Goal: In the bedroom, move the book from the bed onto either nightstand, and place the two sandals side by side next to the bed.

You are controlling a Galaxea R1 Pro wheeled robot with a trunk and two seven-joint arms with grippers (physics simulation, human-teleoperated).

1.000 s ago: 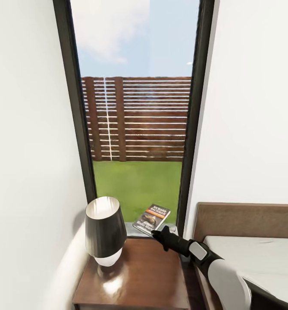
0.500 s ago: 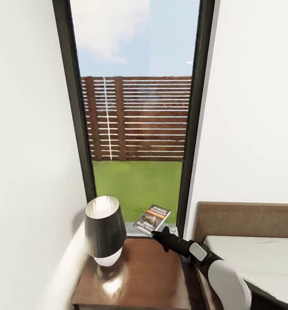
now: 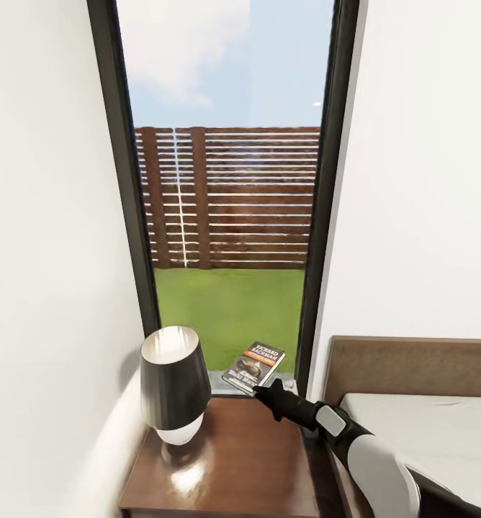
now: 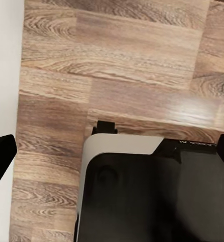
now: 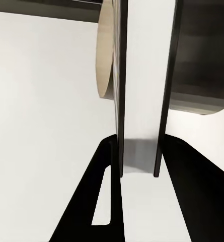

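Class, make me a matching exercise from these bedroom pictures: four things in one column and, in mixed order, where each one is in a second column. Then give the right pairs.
Things:
1. book
2. lamp
3. nightstand
4. bed

Places:
A. against the wall, right of the nightstand
B. held in the right tool, above the nightstand's far edge
C. standing on the nightstand's left side
D. below the window, between wall and bed

Pairs: 1-B, 2-C, 3-D, 4-A

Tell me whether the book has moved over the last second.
No. The book, held by the right gripper, keeps the same place against the window frame and above the nightstand.
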